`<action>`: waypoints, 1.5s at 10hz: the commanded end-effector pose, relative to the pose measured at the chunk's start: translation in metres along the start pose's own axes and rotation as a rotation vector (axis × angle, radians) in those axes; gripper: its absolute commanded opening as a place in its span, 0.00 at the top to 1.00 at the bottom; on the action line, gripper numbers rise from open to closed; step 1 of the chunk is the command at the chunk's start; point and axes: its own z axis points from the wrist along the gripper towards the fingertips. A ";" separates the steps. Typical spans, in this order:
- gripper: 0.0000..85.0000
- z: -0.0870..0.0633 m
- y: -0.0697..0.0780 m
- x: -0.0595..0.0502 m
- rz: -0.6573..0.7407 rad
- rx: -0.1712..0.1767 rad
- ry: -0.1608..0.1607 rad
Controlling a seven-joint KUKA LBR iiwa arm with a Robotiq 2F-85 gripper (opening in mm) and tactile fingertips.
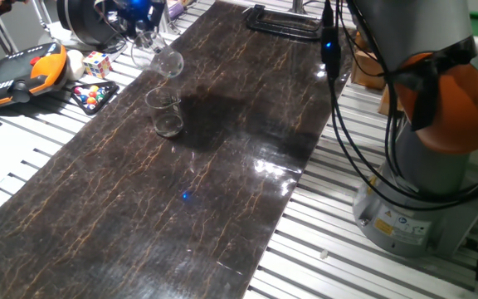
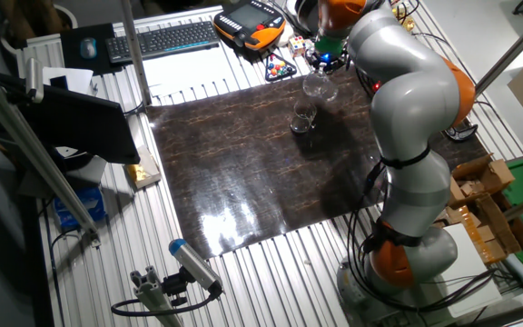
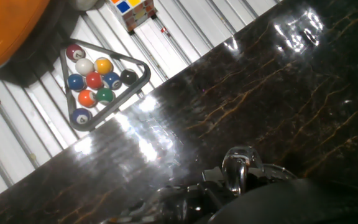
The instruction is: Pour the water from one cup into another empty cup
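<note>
A dark marbled mat [image 1: 222, 158] covers the slatted tabletop [image 1: 363, 266], with a rack of pool balls [image 3: 98, 84], a Rubik's cube [image 1: 96, 64] and an orange pendant [image 1: 19, 71] off its far edge.

The hand [image 1: 143, 21] hangs over that far end of the mat with its fingers closed on the tumbler [image 1: 168, 63], which is lifted and tipped well over, mouth down towards the cup [image 1: 165, 113] directly beneath. That tilt, so close above the cup's rim, looks like the pour itself under way, kept low so the stream lands inside rather than on the mat.

The cup stands upright on the mat, just under the tumbler's lip. The water cannot be made out in either vessel.

The hand view only shows glinting clear plastic at its lower edge, so how much has gone across cannot be told. The arm [image 2: 407, 100] arches over from the mat's other side, leaving the cup clear.
</note>
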 end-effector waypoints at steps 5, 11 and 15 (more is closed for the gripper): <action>0.99 0.003 -0.006 0.000 -0.072 0.034 -0.058; 0.99 0.009 -0.006 -0.001 -0.070 0.055 -0.080; 0.99 0.008 -0.005 0.000 -0.062 0.091 -0.100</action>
